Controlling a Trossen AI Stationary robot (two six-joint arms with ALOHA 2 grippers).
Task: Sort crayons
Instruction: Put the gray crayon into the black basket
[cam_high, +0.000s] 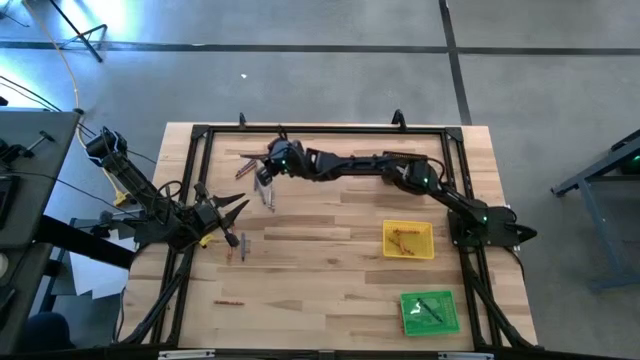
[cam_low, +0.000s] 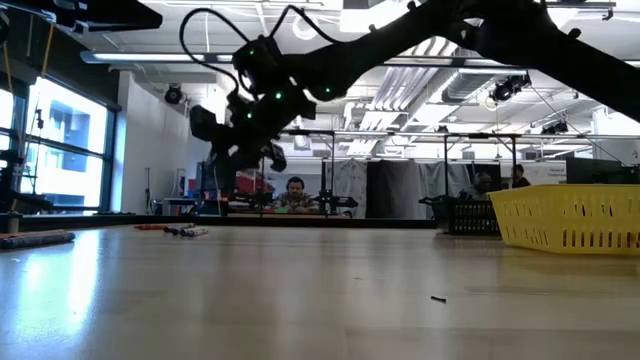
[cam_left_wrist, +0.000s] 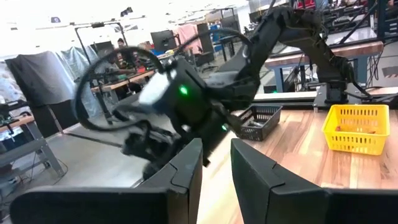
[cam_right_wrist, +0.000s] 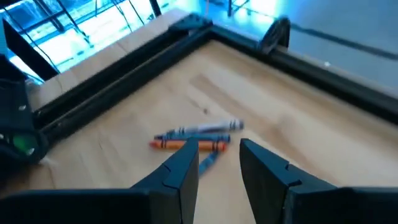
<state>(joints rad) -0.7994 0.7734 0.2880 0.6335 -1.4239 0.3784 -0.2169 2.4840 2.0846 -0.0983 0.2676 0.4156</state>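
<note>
Loose crayons lie flat on the wooden table: an orange one and grey ones at the far left, a pair by the left arm, and a red one toward the near edge. My right gripper reaches across to the far left and hovers open above the crayons, clear of the table in the low view. My left gripper waits at the left side, pointing level toward the right arm, open with nothing between its fingers.
A yellow tray with orange crayons and a green tray with dark crayons stand at the right. A black basket sits behind the right arm. A black frame rail borders the table's far corner. People sit beyond the table.
</note>
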